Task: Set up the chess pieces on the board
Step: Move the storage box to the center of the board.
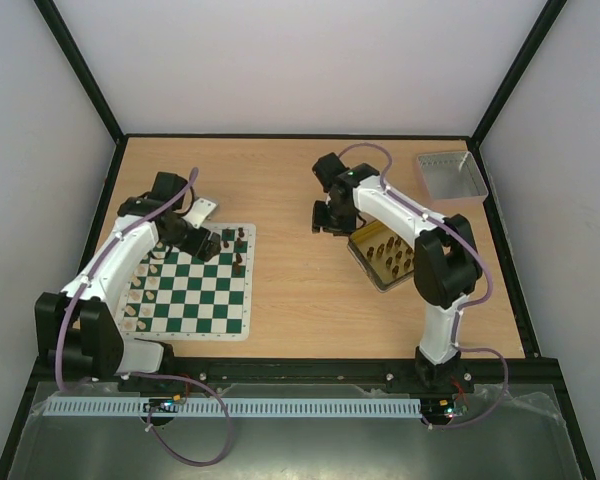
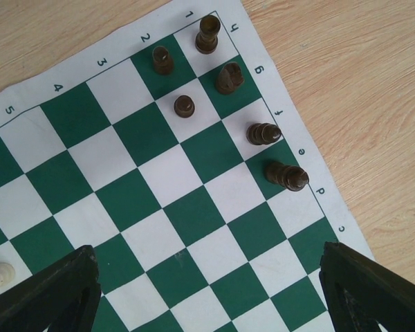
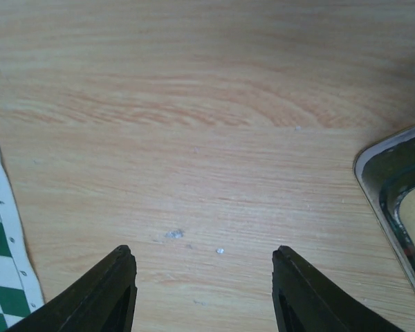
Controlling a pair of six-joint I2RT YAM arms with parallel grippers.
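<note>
Left gripper hangs over the board, jaws apart, nothing between. Right gripper hangs over bare bench, between the board edge at frame left and the gold tin at frame right. Its jaws are also apart and empty.

The board lies lower left in the top view. Dark pieces cluster at its upper right corner, cream pieces line its left side. More dark ones stand in the tin, right of centre.

Risks, as I judge them:
- Once the left fingers are close above the mat, a sideways sweep could topple the tall dark pieces near the edge.
- The mat is thin, and a dragging fingertip could ruck or shift it and upset the rows.
- The tin is crowded and the pieces are tiny, so the right jaws could catch two or tip a neighbour.
- The tin wall could block a low approach.
- A piece let go off-centre could lean or land on the wrong square.

Counts:
- dark pieces on the board, left wrist view: six
- cream pieces in that view: one, lower left corner
- cream pieces on the board overall: too small to count in the top view
- dark pieces in the tin: several, no exact count possible
- board: one
- tin: one
- grey tray: one, upper right
- arms: two
</note>
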